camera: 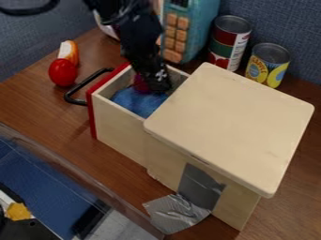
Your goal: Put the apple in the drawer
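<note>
gripper in drawer, grip: cannot tell | red thing, blue cloth inside | red ball by handle | cans behind

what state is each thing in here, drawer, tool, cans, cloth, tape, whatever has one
drawer, pulled open
tool, down in the drawer opening
dark red thing, likely the apple, at the tool, partly hidden, whether gripped i cannot tell
blue cloth, bunched inside the drawer
red and green can, upright
yellow can, upright
silver tape, partly on the cabinet, lower end crumpled
</note>
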